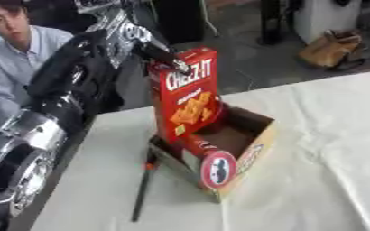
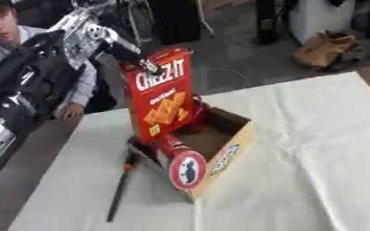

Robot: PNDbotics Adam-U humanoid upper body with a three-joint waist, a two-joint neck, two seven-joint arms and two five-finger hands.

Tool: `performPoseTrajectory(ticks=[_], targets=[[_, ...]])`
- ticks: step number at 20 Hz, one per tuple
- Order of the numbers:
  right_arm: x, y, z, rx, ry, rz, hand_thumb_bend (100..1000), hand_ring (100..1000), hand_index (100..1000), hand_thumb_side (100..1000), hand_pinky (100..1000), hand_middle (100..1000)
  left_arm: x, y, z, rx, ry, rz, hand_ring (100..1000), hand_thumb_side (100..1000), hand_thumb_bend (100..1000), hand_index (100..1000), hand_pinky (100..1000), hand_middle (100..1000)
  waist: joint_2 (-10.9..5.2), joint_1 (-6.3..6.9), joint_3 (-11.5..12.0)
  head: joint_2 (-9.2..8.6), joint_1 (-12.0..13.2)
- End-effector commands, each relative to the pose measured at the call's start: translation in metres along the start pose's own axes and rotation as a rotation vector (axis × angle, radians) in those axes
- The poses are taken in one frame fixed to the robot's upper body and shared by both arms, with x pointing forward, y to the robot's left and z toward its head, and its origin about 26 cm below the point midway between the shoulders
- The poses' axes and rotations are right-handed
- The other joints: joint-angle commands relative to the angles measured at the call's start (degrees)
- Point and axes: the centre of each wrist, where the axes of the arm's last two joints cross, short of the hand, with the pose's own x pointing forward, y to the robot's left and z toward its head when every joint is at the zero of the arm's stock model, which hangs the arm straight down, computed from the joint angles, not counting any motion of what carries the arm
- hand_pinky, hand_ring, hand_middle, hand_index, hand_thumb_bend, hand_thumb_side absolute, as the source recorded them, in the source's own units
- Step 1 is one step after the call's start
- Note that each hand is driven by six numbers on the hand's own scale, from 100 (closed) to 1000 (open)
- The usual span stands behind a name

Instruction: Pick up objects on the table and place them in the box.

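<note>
At the middle of the white cloth-covered table (image 1: 314, 149) sits the open brown cardboard box (image 1: 261, 135), its printed side side facing four o'clock. Standing upright in its ten o'clock corner is the tall red Cheez-It cracker carton (image 1: 187, 97), base inside the box, top well above the rim. The robot's left hand (image 1: 171, 59) reaches in from ten o'clock and its dark fingers curl over the carton's top edge, gripping it. A red cylindrical can with a round white-and-black end (image 1: 216, 168) lies in the near end of the box, its end facing four o'clock. A thin black rod with an orange band (image 1: 146, 182) lies on the cloth just outside the box, at about eight o'clock of it. The right hand shows in neither view.

Judgement: the placing step for the carton is in hand, nearly done. Next, the fingers must let go and the hand lift clear without tipping the carton; the rod appears to be the remaining item.
</note>
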Motion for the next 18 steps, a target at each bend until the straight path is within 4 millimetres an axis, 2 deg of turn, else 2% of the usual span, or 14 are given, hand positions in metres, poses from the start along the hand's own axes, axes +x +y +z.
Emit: performPoseTrajectory(ticks=[1,4,9,10,12,18], targets=[[0.0034,0.0025,-0.0053,0.009,-0.019,-0.015,100,881,615,1000,882,627,-0.0015,0.0165,0.0166,0.04,0.017,-0.047,916,1000,522,1000,825,951,-0.77,-0.62,0.21,-0.32,0.22],[0.0034,0.0028,-0.0054,0.009,-0.019,-0.017,100,881,615,1000,882,627,-0.0001,0.0181,0.0175,0.044,0.008,-0.059,954,1000,564,1000,866,1000,-0.8,-0.62,0.22,-0.37,0.19],[0.0034,0.0029,-0.0051,0.009,-0.017,-0.018,100,881,615,1000,882,627,0.0019,0.0199,0.0187,0.057,-0.012,-0.043,989,1000,474,1000,894,1000,-0.96,-0.62,0.15,-0.26,0.28],[0.0034,0.0029,-0.0051,0.01,-0.016,-0.019,100,881,615,1000,882,627,0.0026,0.02,0.0186,0.061,-0.022,-0.036,1000,1000,472,1000,929,1000,-1.02,-0.62,0.12,-0.3,0.29],[0.0034,0.0028,-0.0052,0.009,-0.016,-0.019,100,881,615,1000,882,628,0.0036,0.0205,0.0187,0.067,-0.04,-0.024,1000,1000,531,1000,972,1000,-1.14,-0.62,0.12,-0.37,0.29],[0.0034,0.0027,-0.0051,0.008,-0.015,-0.02,100,882,615,1000,882,628,0.0039,0.0213,0.0196,0.073,-0.055,-0.006,1000,1000,531,1000,961,1000,-1.26,-0.62,0.13,-0.51,0.18]])
